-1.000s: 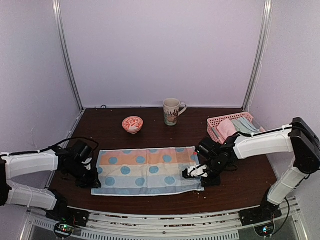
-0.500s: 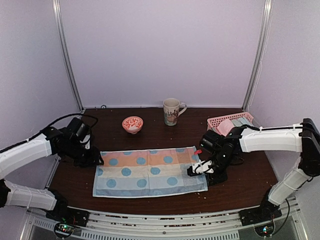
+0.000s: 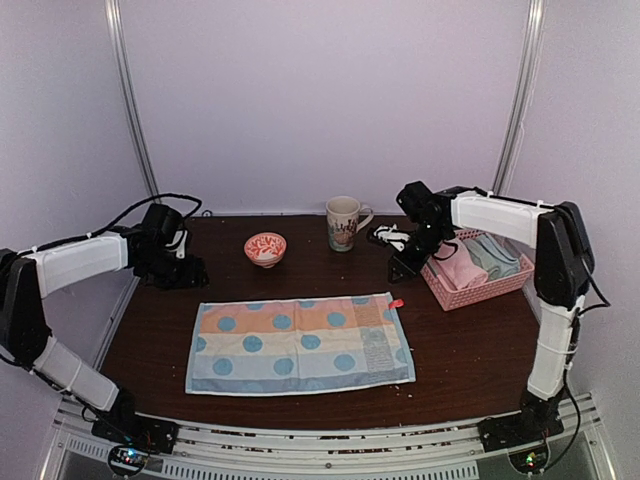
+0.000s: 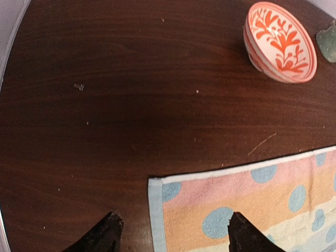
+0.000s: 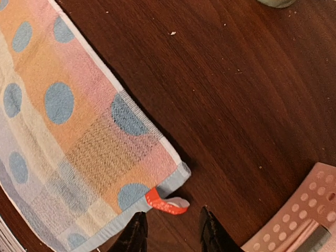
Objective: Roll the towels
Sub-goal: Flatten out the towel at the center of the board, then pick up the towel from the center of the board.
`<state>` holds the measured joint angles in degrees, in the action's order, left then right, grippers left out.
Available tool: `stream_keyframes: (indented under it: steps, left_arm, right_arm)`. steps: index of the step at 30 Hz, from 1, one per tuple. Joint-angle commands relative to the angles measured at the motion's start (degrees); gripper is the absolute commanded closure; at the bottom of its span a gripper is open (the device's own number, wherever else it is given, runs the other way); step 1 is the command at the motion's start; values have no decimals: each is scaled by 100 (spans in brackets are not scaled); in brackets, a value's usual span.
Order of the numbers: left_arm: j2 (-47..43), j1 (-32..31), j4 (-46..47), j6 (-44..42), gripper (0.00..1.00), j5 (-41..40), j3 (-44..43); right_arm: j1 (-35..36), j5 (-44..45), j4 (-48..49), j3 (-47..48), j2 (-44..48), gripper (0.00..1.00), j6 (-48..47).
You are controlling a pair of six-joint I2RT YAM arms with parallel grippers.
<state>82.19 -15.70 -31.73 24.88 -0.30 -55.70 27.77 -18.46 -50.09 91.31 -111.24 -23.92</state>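
End effectors were empty: left end effector spread wide, right end effector narrowly parted. Each hung near a far corner of the dotted towel, which lay flat on the bench, long axis left-right.

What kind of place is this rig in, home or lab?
Probably a lab test booth, not a home: bare lilac walls with metal corner rails; left arm and right arm mounted at the table edge; staged props, a spotted towel, bowl, mug.
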Motion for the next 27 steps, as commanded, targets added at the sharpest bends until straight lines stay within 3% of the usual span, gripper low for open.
stream_keyframes:
  steps: [1, 6, 12, 17, 27]
  left_arm:
    - [91, 487, 1234, -212, 29, 745, 154]
    - [461, 904, 1327, -213, 28, 1181, 210]
    - [802, 986, 1235, -238, 29, 1147, 193]
    - [874, 1215, 1231, -330, 29, 1600, 340]
    - [1075, 1383, 1263, -544, 31, 1748, 308]
  right_arm:
    - [-18, 55, -367, 568, -819, 65, 546]
    - [-95, 163, -620, 1175, -1431, 63, 585]
    - [-96, 200, -664, 1186, -1598, 61, 573]
    - [-91, 14, -800, 1196, -1764, 62, 528]
    - [-141, -262, -759, 1367, -1957, 78, 571]
